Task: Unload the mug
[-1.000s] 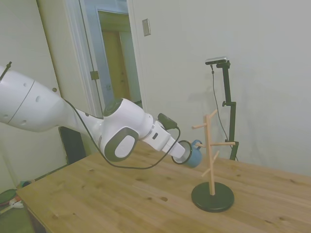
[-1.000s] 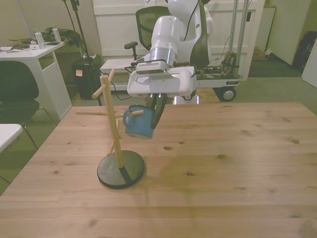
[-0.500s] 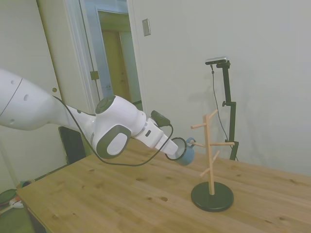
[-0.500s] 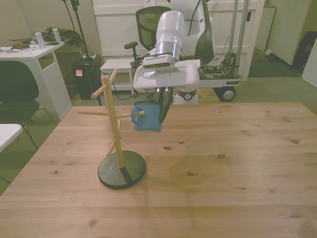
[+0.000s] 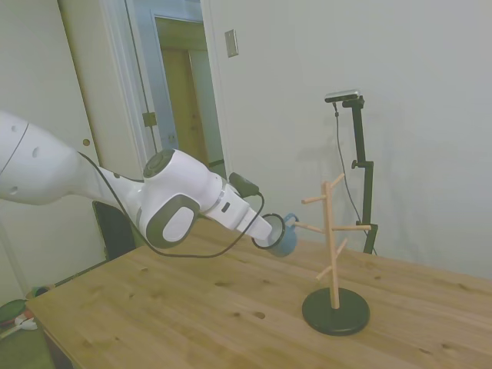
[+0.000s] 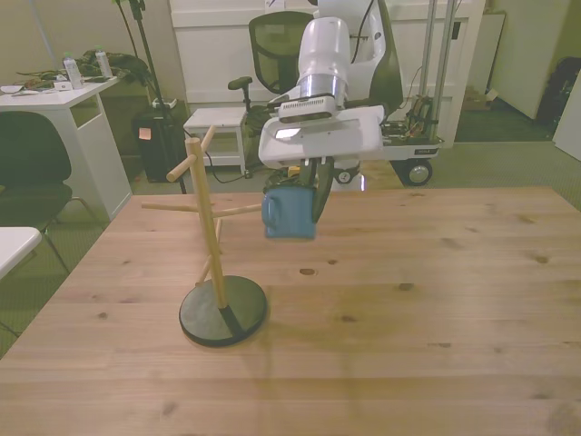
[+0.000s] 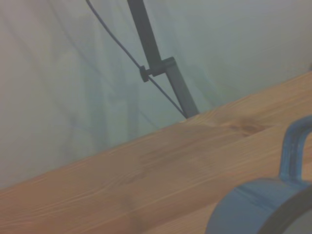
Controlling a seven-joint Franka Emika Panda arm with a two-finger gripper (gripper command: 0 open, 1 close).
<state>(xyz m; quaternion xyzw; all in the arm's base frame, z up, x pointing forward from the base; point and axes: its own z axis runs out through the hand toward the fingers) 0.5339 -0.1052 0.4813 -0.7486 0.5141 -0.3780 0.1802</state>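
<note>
Gripper [image 6: 304, 195] holds the mug [image 6: 290, 214] in the air above the table [image 6: 436, 309], fingers clamped on its rim, one dark finger [image 6: 323, 186] visible down the mug's side in front view. Mug is light blue w/ dark rim, tipped on its side: in side view the mug [image 5: 281, 236] shows its open mouth toward the arm and its base toward the rack. It hangs by the wooden peg rack [image 6: 211, 236], right at the tip of the rack's nearest peg [image 5: 306, 227]; no visible gap between handle and peg tip in side view. In front view the mug sits to the right of the rack, approx level w/ the rack's middle pegs, well above the tabletop. Rack stands upright on its black round base [image 5: 336, 311], all pegs bare. Wrist view is blurred: blue mug body and handle [image 7: 296, 148] close up, wood table surface [image 7: 146, 175] beyond, pale wall behind. Bkgd in front view: office chair [image 6: 277, 41] and a white desk [image 6: 64, 100] on the far left.
</note>
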